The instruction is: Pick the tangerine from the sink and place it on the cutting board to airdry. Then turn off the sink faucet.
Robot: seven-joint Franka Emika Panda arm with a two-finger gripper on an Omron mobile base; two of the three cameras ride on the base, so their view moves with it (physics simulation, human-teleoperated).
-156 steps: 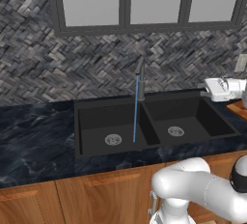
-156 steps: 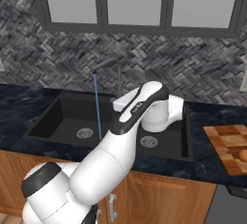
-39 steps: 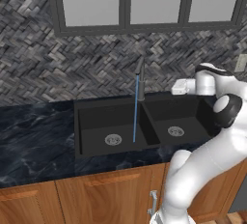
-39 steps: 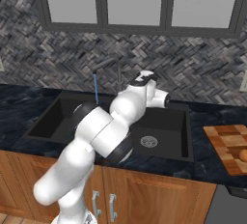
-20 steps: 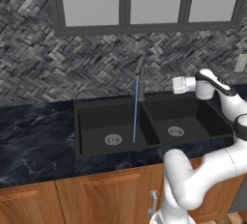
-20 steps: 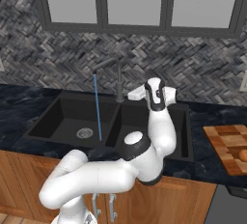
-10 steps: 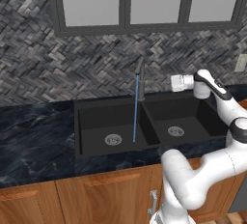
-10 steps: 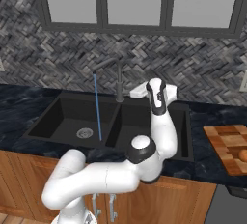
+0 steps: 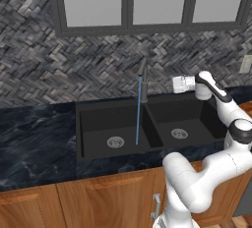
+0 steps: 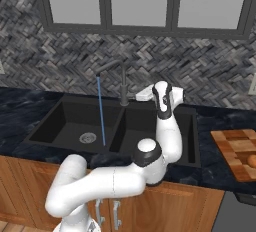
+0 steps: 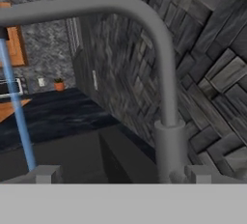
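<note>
Gripper swung left, nearer sink faucet (water unchanged).

The gripper hangs level above the right basin of the black sink, its tip pointing toward the sink faucet, which stands just beside it. Its jaws are parted. A thin blue stream falls from the spout into the left basin.
</note>
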